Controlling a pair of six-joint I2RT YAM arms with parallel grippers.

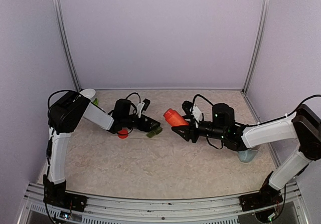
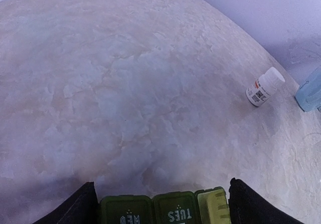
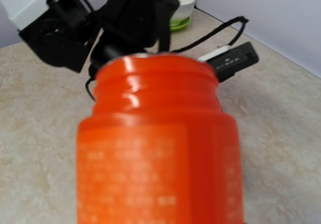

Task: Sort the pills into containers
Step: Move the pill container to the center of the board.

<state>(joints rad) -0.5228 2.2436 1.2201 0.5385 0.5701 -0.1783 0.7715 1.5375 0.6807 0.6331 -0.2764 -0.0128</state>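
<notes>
Containers (image 2: 165,211), a dark green strip of three joined lidded compartments, lie on the counter (image 1: 165,169) a little left of centre. They sit at the tip of the left gripper (image 2: 161,204). Two lids read WED and TUES in pale letters. The third compartment, at the strip's right end in the left wrist view, looks paler and ridged; whether its lid is raised cannot be told.

The left gripper's jaws are spread wide, with one finger just beside each end of the strip. Whether they press on it cannot be told. An orange cap (image 1: 123,134) lies on the counter just left of this gripper.

The right gripper (image 1: 184,126) is closed on an orange bottle (image 3: 160,149). The bottle is capless and turned on its side, its threaded mouth pointing left toward the left arm and the strip.

A pale blue mug (image 1: 248,156) stands near the right edge, partly under the right arm. In the left wrist view a white pill bottle (image 2: 265,86) with a printed label sits near the mug. A white bowl (image 1: 89,93) rests in the far left corner.
</notes>
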